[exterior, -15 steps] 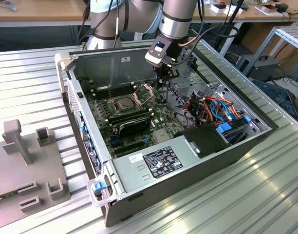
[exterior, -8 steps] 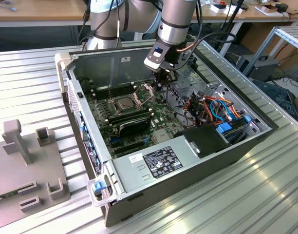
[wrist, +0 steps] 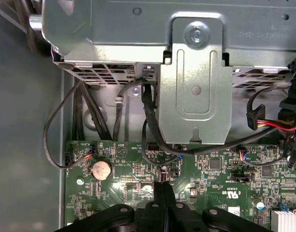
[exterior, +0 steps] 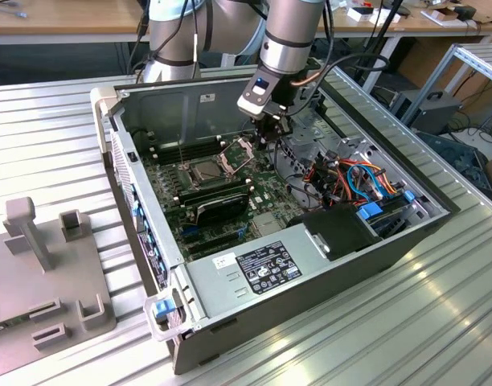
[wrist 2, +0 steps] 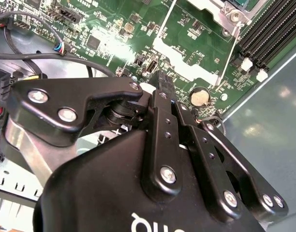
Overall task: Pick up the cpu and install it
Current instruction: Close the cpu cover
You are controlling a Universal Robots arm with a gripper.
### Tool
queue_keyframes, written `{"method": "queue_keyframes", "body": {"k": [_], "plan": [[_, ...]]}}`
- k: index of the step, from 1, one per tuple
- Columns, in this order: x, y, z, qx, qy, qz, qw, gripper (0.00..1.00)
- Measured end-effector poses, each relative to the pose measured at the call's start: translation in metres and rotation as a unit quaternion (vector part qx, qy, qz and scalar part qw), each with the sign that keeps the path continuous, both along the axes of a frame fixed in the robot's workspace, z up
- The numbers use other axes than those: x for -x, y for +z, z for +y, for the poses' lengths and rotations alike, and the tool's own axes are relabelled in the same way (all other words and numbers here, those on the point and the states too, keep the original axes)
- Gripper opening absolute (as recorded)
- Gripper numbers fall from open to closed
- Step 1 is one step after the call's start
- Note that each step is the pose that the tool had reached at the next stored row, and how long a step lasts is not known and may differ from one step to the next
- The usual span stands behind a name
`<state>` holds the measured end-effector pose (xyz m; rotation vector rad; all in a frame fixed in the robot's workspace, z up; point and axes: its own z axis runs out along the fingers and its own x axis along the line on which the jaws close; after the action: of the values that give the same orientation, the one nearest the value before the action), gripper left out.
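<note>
Read the gripper [exterior: 272, 133] as closed and empty: in the first wrist view find the two fingers [wrist: 157, 197] pressed flat together with nothing between. Locate it low over the green motherboard [wrist: 213, 170], just beside the socket [exterior: 220, 178], on the exterior view's right of that socket. Note the load frame [exterior: 239, 148] hinged up at the socket's edge nearest the gripper, leaving the seat uncovered. Take the dull grey square lying flat inside the socket as the cpu [exterior: 206, 169]; cannot confirm lid against bare seat from these views. Judge the cpu light, thin and rigid, with a smooth metal top offering little friction and a delicate contact face beneath. Grip only by two opposite edges, with light closing force; avoid the underside and any tilt or sliding against the socket contacts. Expect bent contacts or a dropped chip as the main hazards. Around the socket, regard the computer case [exterior: 174, 104] as lying open on the slatted metal counter [exterior: 53, 129].
</note>
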<state>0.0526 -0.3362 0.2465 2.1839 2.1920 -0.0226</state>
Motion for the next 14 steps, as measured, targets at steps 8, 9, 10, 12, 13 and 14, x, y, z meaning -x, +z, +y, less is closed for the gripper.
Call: {"method": "queue_keyframes", "body": {"k": [8,9,10,12,13,14], "plan": [[0.0022,-0.0025,0.0084,0.0001,0.0,0.0,1.0,0.11],[0.0023,-0.0027,0.0101,0.0,0.0,0.0,1.0,0.11],[0.0022,-0.0028,0.0108,0.0001,0.0,0.0,1.0,0.11],[0.0025,-0.0028,0.0111,0.0001,0.0,0.0,1.0,0.11],[0.0025,-0.0028,0.0111,0.0001,0.0,0.0,1.0,0.11],[0.0026,-0.0028,0.0112,0.0,0.0,0.0,1.0,0.11]]}}
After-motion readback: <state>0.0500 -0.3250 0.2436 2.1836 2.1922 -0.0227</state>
